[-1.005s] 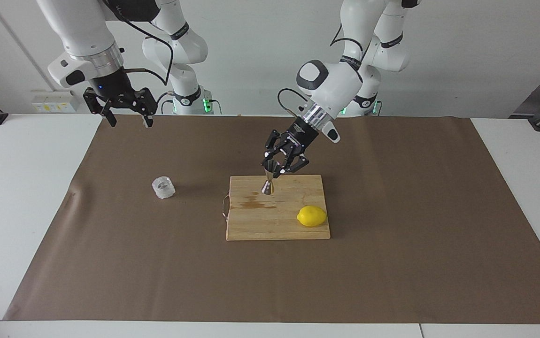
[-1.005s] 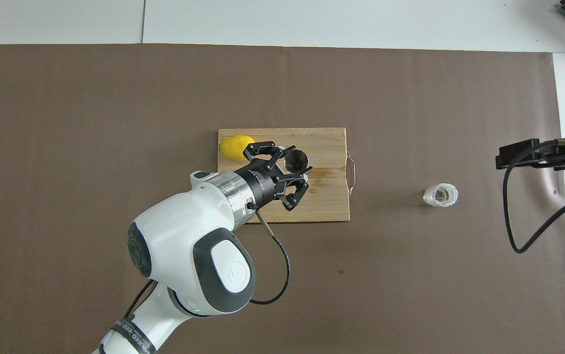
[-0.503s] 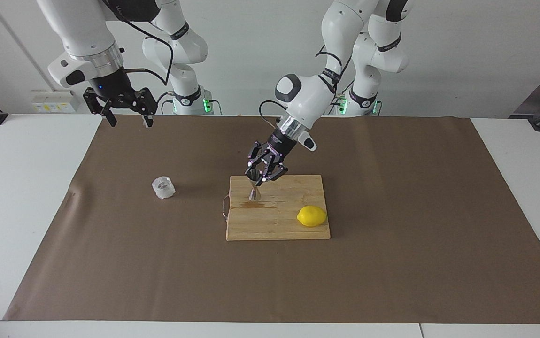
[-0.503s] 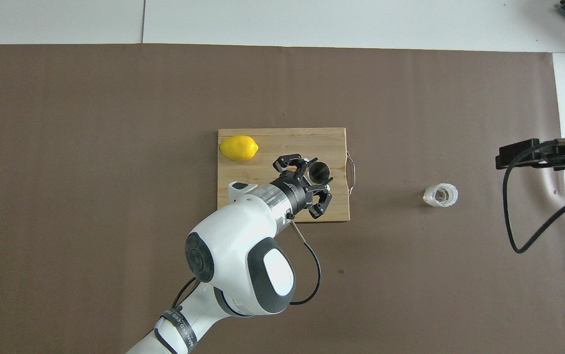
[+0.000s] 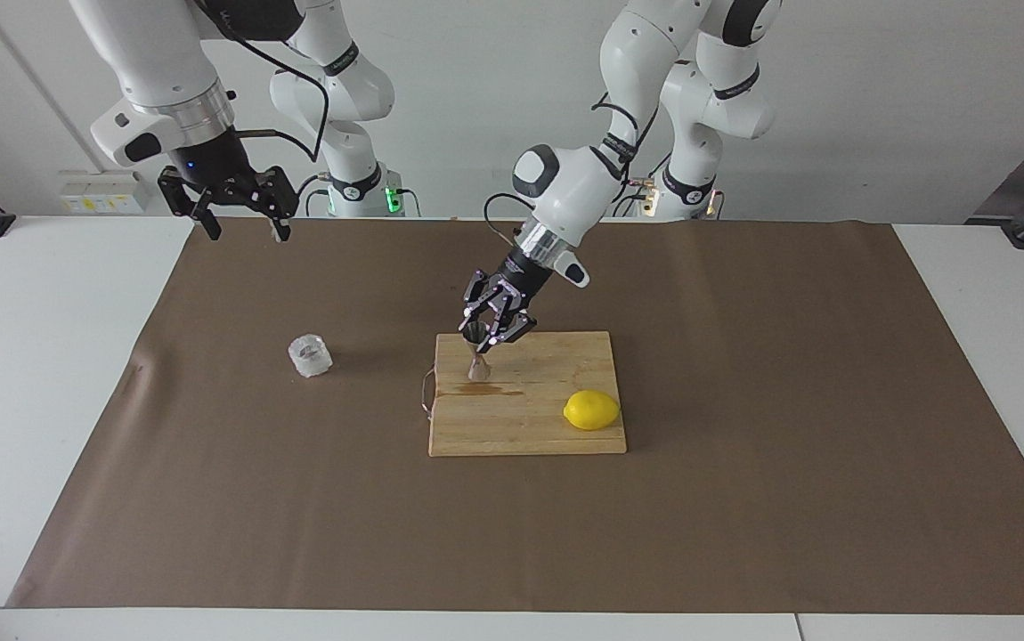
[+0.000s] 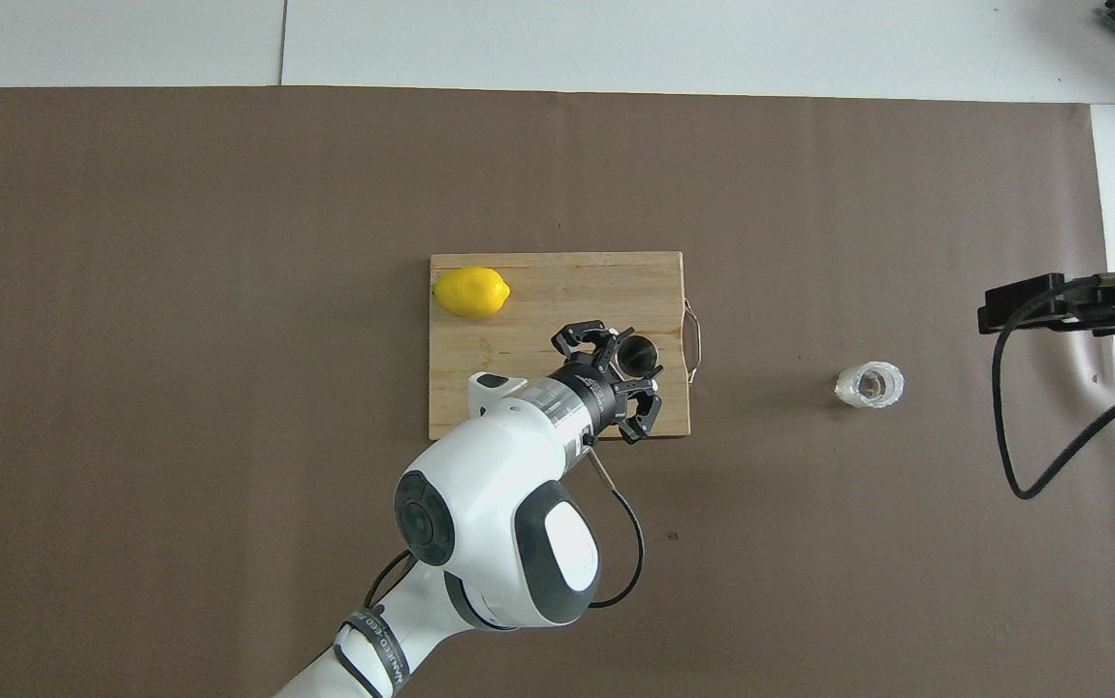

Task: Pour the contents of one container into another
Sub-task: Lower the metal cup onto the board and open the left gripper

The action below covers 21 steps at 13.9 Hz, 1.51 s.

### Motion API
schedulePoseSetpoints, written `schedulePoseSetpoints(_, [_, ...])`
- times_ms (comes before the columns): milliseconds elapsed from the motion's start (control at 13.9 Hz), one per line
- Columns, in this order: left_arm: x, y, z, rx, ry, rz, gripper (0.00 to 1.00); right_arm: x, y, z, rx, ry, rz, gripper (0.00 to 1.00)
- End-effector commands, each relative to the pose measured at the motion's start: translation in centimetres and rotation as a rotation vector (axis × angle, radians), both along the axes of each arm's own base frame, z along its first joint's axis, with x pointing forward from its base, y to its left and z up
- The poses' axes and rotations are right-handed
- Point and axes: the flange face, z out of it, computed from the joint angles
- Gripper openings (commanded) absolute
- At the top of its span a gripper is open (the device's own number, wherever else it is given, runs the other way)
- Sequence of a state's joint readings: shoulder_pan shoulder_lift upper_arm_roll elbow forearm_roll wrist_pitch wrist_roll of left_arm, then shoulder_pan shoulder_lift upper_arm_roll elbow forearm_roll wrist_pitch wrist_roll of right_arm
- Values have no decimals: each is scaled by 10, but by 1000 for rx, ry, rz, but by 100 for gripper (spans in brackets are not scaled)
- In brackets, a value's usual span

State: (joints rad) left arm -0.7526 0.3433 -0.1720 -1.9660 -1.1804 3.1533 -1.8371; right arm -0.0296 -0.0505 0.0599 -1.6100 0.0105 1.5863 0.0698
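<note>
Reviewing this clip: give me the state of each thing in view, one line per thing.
Jigger: upright, held over the board.
Cup: upright on the paper, untouched.
Lemon: lying on the board's corner.
Board: flat, dark stain near the jigger.
Left gripper: shut on the jigger's upper cone.
Right gripper: open, waiting above the table's edge.

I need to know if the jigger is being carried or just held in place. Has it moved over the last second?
Yes. Held by the left gripper, the jigger has shifted along the cutting board, away from the lemon toward the board's end nearest the clear cup.
</note>
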Motion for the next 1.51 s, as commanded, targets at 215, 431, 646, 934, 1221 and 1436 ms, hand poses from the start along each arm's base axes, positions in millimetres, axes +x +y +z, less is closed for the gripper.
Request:
schedulePoseSetpoints(215, [0,-5,-5,14,-22,10,65,0,-1,3,0,9,-20,100])
schedulePoseSetpoints(431, [0,-5,-5,11,-17,13,100,0,-1,3,0,9,-20,100])
schedulePoseSetpoints(646, [2,-2,3,0,-24,23,100,0,-1,3,0,9,-20,100])
schedulePoseSetpoints(934, [-1,5,47,-52,-55,18,100,0,-1,3,0,9,-20,100])
schedulePoseSetpoints(1221, [14,25,77,-99,-29,-2,100,0,-1,3,0,10,-16,100])
schedulePoseSetpoints(1436, [48,52,93,-101,8,-68,100,-1,-21,5,0,7,-45,100])
